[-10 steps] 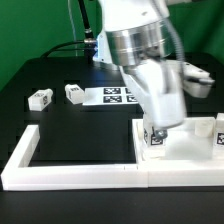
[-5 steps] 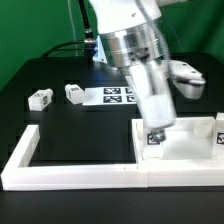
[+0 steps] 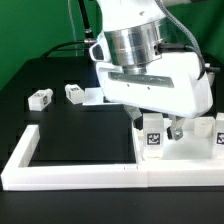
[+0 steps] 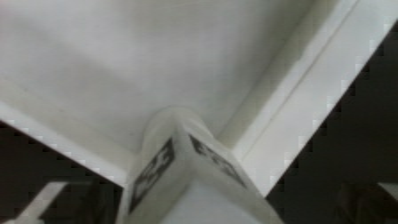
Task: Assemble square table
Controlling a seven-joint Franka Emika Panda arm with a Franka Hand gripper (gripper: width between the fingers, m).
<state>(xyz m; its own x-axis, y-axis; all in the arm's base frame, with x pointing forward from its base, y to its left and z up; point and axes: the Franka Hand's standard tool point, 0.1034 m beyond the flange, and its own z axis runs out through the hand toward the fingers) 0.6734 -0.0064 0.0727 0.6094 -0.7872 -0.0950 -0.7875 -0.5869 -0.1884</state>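
Since a second ago the arm (image 3: 135, 48) has swung broadside and the jaws have let go. They now stand wide on either side of the upright leg (image 3: 153, 138), holding nothing.

Nearest, the border wall (image 3: 60, 172) corners the square table (image 3: 185, 156). That leg stands in a corner socket of the table, and a second leg (image 3: 218, 136) stands at the exterior view's right.

If the leg is loosely seated, a finger brushing it on withdrawal could tip it.

Farther back, a third leg (image 3: 74, 92) and a fourth leg (image 3: 40, 98) lie on the desk (image 3: 70, 125).

The arm hangs over the exterior view's right side, its gripper (image 3: 158, 127) pointing straight down, both fingers (image 3: 176, 129) spread wide apart.
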